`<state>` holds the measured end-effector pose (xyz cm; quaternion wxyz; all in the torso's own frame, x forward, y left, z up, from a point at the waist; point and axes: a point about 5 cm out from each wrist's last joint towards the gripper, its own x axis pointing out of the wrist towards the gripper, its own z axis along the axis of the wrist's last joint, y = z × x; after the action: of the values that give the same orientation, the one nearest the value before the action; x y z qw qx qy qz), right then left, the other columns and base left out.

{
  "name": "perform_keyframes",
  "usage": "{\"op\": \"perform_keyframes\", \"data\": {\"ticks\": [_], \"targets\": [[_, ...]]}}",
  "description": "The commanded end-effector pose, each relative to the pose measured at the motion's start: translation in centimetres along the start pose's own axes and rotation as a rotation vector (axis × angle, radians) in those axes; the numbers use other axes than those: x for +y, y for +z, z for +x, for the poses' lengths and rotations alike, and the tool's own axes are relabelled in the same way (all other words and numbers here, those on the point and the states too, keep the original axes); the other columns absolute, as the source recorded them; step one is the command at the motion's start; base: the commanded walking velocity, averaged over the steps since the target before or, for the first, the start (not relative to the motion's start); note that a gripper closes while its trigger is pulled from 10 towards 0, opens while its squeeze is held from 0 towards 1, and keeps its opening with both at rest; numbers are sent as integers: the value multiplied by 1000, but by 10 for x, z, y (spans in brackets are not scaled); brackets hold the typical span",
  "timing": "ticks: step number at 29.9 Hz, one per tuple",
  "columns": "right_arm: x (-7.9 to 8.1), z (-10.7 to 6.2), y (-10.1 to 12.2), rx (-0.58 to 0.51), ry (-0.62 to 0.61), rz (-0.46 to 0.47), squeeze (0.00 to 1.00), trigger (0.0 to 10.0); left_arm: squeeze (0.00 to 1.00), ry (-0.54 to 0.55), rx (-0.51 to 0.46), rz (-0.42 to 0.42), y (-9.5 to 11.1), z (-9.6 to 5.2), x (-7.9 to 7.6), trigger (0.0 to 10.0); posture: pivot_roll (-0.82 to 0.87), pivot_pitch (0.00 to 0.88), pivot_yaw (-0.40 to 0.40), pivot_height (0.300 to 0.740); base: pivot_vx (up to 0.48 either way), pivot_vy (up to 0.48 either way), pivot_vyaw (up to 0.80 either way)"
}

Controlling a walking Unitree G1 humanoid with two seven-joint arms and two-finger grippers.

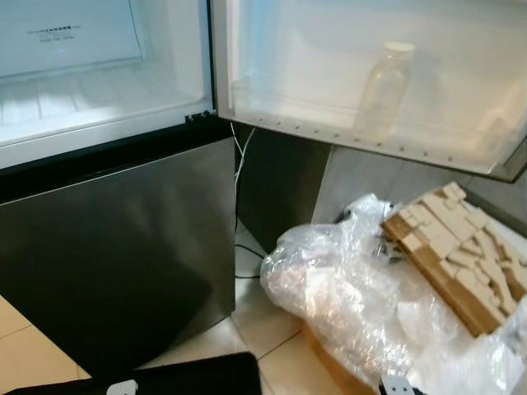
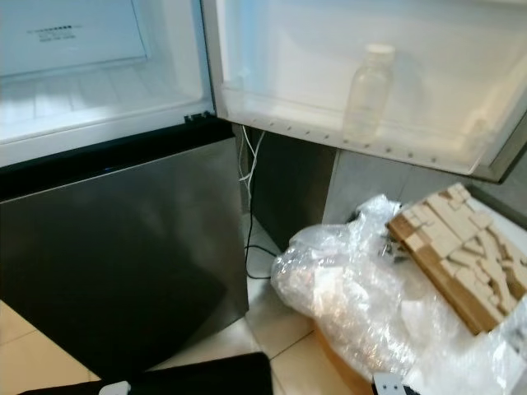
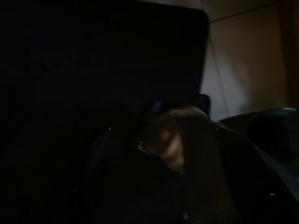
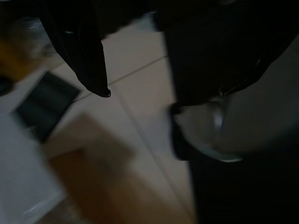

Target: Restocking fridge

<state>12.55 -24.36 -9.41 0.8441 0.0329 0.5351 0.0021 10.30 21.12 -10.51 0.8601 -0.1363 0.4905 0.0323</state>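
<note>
I see the fridge (image 1: 115, 247) with its upper door (image 1: 370, 74) open; one clear bottle (image 1: 382, 90) stands in the far-right door shelf. Judging restocking barely begun. Bubble wrap (image 1: 346, 288) lies near right on the floor. Jaws' state: cannot tell, either arm.

Bright soft head views; wrist views dark, blurred
</note>
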Motion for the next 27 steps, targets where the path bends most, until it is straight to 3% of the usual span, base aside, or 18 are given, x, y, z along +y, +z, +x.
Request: {"op": "perform_keyframes", "data": {"ticks": [1, 6, 18, 23, 26, 27], "targets": [[2, 1, 7, -26, 5, -4, 0, 10000, 0, -2, 10, 6, -1, 0, -1, 10000, -22, 0, -23, 740, 0, -472, 0], [2, 1, 8, -31, 3, -5, 0, 10000, 0, -4, 6, 8, 0, 1, -2, 10000, -23, 0, -23, 740, 0, -441, 0], [-1, 1, 10, -45, -13, 17, 0, 10000, 0, -5, -4, -30, 0, 1, -2, 10000, -24, 0, -21, 740, 0, 0, 0], [-32, -10, 53, -261, -89, 162, 0, 10000, 0, -6, -12, -34, 1, 1, -1, 10000, -24, 0, -21, 740, 0, 0, 0], [-43, -15, 65, -325, -112, 203, 0, 10000, 0, -4, -12, -36, 1, 0, 0, 10000, -24, 0, -21, 740, 0, 0, 0], [-61, -25, 82, -411, -155, 256, 0, 10000, 0, -3, -12, -36, 1, 0, 0, 10000, -24, 0, -21, 740, 0, 0, 0]]}}
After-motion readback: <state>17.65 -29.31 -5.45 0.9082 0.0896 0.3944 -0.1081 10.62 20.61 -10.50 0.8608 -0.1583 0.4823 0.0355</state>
